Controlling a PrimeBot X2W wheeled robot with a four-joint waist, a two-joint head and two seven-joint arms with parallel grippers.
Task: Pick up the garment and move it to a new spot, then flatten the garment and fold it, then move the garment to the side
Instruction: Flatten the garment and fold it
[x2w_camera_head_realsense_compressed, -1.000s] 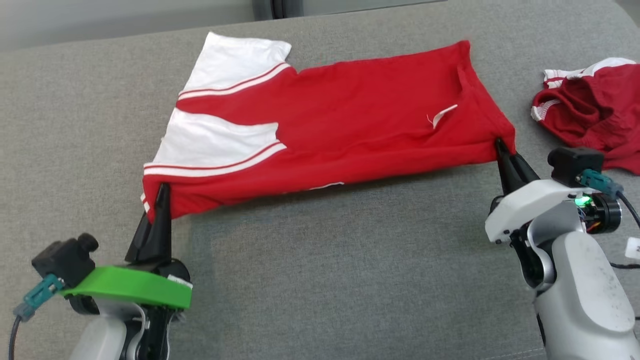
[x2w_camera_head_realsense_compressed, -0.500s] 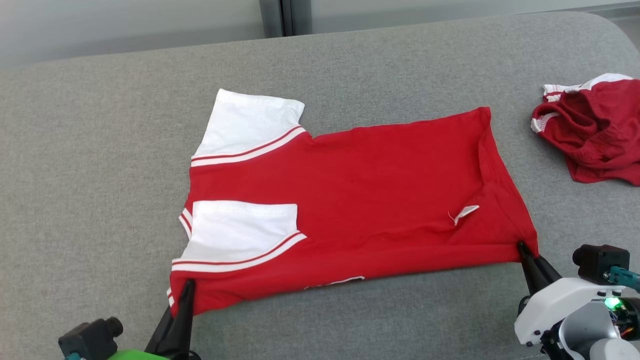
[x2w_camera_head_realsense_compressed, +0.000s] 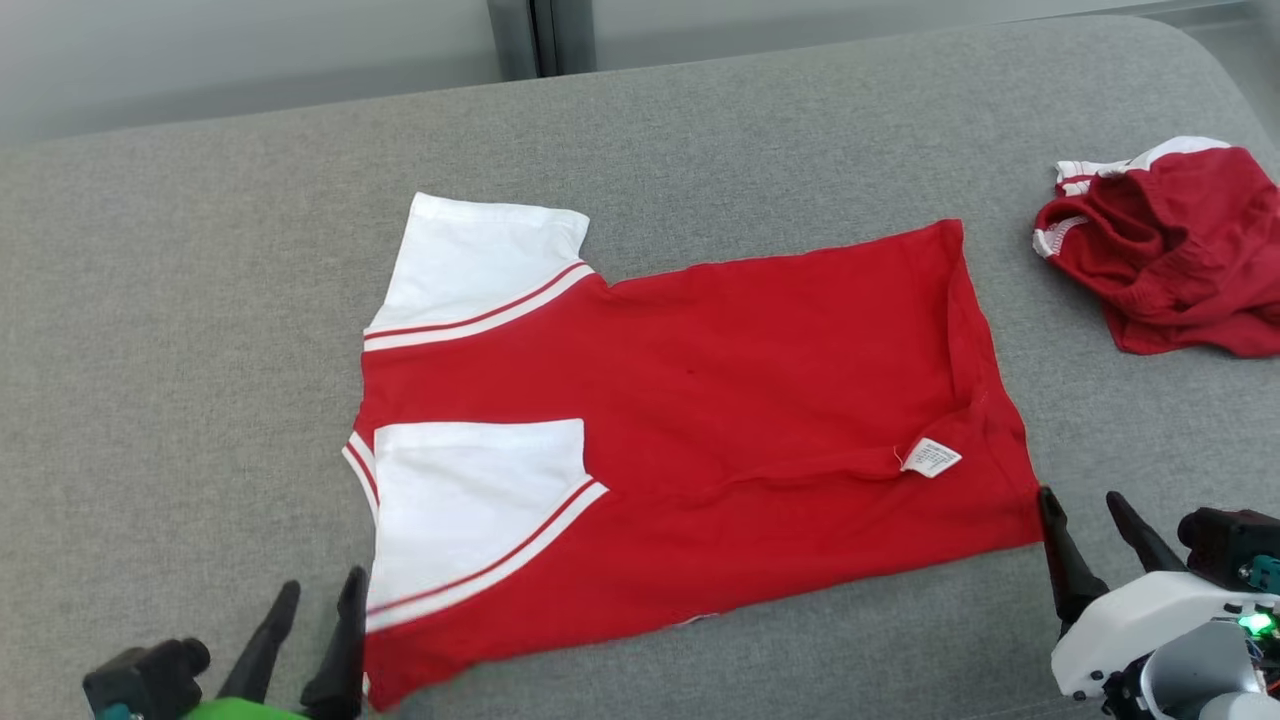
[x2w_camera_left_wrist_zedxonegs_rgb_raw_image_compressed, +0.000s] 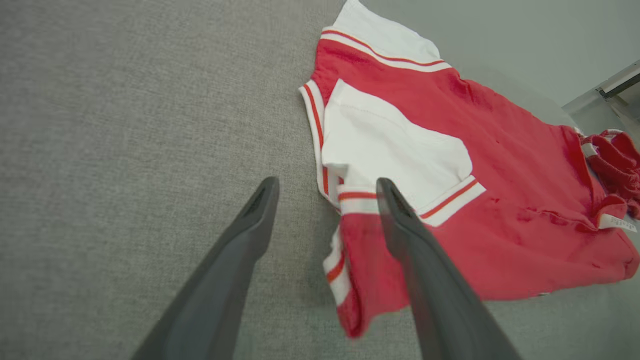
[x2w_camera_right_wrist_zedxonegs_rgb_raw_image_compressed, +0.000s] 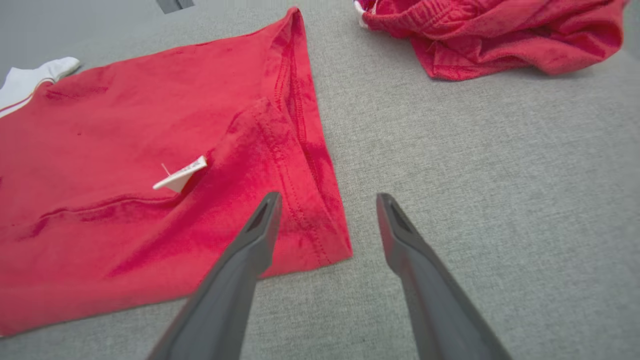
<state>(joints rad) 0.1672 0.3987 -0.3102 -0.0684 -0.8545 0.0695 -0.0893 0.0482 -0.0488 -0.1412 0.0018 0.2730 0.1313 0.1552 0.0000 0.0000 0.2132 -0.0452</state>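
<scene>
Plainly, the garment (x2w_camera_head_realsense_compressed: 700, 400) lies flat between the left gripper (x2w_camera_head_realsense_compressed: 322, 578) and right gripper (x2w_camera_head_realsense_compressed: 1078, 493), both parted and empty.

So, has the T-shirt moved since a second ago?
Yes. Against the crumpled red cloth, the T-shirt has come nearer the robot and lies flat.
</scene>
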